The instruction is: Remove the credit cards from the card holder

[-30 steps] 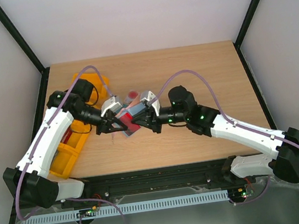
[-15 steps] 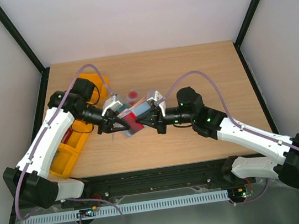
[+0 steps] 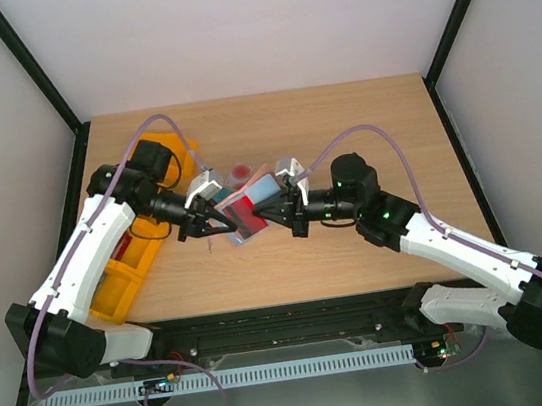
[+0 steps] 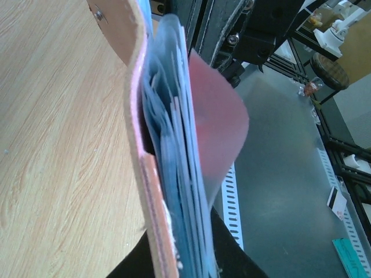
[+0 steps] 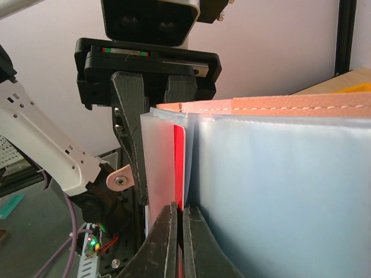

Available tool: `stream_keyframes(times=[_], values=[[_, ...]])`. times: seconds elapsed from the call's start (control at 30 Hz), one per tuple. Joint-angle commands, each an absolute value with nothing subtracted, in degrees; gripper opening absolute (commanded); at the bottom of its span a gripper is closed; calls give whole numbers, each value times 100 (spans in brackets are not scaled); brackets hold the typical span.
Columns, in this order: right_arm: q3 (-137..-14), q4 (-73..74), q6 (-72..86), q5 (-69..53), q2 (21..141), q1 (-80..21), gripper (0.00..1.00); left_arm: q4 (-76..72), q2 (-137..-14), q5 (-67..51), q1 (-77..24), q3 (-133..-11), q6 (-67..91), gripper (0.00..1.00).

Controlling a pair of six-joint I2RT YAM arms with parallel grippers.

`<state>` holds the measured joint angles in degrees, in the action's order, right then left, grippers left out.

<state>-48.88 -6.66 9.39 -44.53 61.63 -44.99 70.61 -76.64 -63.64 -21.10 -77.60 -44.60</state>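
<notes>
One holder (image 3: 262,193): I see it held off the table (image 3: 373,138), upright on edge, stretched between my two grippers; brown skin outside, blue sleeves (image 4: 174,174) inside.
Red sheet (image 4: 217,116): pokes out from the sleeves, on the side nearest my right fingers.
Container (image 3: 240,174): clear and round with red in it, standing on the table just beyond both grippers, partly hidden by the holder.
Left gripper (image 3: 216,226): clenched on the holder's near edge, one finger on the brown skin, the other on the sleeves.
Right gripper (image 5: 177,223): fingers pinched nearly together on the thin red sheet.
Bin (image 3: 120,275): orange, behind my left gripper, under that arm.
</notes>
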Motion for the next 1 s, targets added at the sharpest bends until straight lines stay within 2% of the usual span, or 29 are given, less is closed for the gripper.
stream_keyframes(times=[0.0, 0.1, 0.2, 0.27, 0.3, 0.4, 0.53, 0.6, 0.7, 0.8, 0.9, 0.97], values=[[-4904, -597, 838, -4234, 6067, -4352, 2, 7094, -7567, -6617, -2145, -7741, -4444, 2], [-4906, -529, 801, -4233, 6014, -4305, 6, 6970, -7559, -6532, -2145, -7701, -4299, 2], [-4916, -587, 903, -4535, 6106, -4307, 15, 6961, -7559, -6535, -2145, -7691, -4290, 2], [-5028, -591, 1054, -4862, 6317, -4307, 17, 6961, -7572, -6539, -2145, -7709, -4283, 2], [-5090, -560, 1110, -4940, 6410, -4311, 16, 6965, -7576, -6532, -2145, -7719, -4283, 2], [-5165, -617, 1168, -4864, 6563, -4314, 4, 6969, -7576, -6537, -2146, -7719, -4294, 2], [-5094, -828, 1240, -4851, 6610, -4314, 3, 7032, -7567, -6553, -2145, -7712, -4391, 2], [-5111, -810, 1227, -4727, 6605, -4315, 7, 7057, -7561, -6557, -2145, -7714, -4419, 2], [-5118, -805, 1269, -4321, 6600, -4315, 19, 7065, -7566, -6568, -2153, -7708, -4449, 2], [-5177, -802, 1295, -4259, 6724, -4318, 23, 7076, -7589, -6574, -2170, -7716, -4480, 2], [-5226, -967, 1386, -4424, 6839, -4337, 21, 7092, -7594, -6568, -2195, -7725, -4501, 2], [-5246, -1142, 1455, -4656, 6883, -4342, 12, 7084, -7594, -6570, -2197, -7717, -4502, 2]])
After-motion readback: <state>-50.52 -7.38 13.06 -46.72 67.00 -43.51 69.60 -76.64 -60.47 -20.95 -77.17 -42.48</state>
